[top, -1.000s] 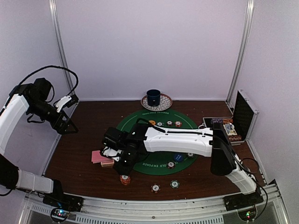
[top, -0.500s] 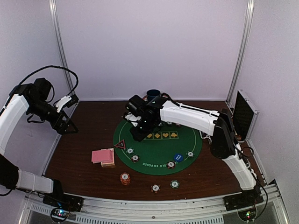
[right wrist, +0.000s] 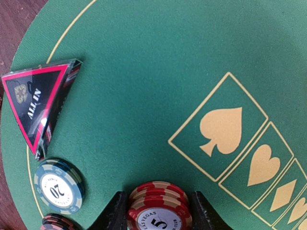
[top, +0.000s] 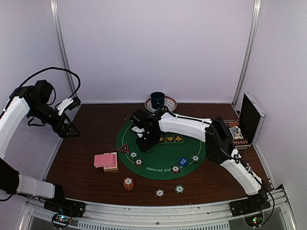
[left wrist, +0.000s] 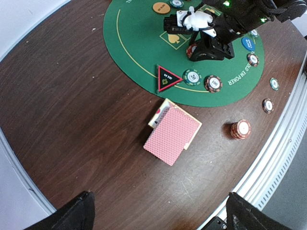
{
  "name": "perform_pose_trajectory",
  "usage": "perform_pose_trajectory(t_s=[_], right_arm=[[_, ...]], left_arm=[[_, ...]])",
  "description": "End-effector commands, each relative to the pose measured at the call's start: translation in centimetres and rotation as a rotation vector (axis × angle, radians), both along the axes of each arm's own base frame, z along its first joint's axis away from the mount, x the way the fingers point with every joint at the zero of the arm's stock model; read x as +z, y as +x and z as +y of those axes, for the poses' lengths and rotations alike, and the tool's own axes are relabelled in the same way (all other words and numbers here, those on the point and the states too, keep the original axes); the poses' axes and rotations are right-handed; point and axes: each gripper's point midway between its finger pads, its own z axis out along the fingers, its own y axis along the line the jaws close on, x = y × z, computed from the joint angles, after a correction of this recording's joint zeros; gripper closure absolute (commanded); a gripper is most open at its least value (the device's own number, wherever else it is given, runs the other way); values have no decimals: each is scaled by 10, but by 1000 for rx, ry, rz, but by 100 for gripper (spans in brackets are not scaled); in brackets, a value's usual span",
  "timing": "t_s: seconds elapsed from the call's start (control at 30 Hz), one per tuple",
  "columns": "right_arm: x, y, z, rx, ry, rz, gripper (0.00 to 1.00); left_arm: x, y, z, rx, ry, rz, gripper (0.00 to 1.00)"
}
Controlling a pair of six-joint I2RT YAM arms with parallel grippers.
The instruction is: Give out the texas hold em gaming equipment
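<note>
At bottom centre, our right gripper [right wrist: 158, 207] pinches the red chip stack [right wrist: 159, 194]; we fear a loose hold topples it onto the green chip [right wrist: 60, 184]. The left gripper [left wrist: 163, 214] stands wide.

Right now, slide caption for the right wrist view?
Right gripper holding a red chip stack, green mat beneath.

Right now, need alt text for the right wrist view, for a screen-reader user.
The right hand grips a stack of red chips marked 5 at the bottom edge, on a green felt mat. Left of it lie a green chip marked 20 and a black-red ALL IN triangle; gold spade, heart and diamond boxes are printed at right.
</note>
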Motion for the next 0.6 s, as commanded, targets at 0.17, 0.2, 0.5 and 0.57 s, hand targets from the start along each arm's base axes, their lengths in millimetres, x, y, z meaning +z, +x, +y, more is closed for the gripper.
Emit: perform_pose_trajectory(t_s=[0.17,0.2,0.5,0.57], right_arm=[[-4,4,16,-20,59,5,88],[-5,3,17,-20,60,11,88],[-4,2,22,-21,82,21,85],[-4,1,25,-18,92,27,85]], left_arm=[[8,3,-3,-27,-7,-41,2],[7,3,-3,-27,-7,-42,2],[5,1,-3,-27,-6,-33,2],[5,1,-3,-27,-6,-34,3]])
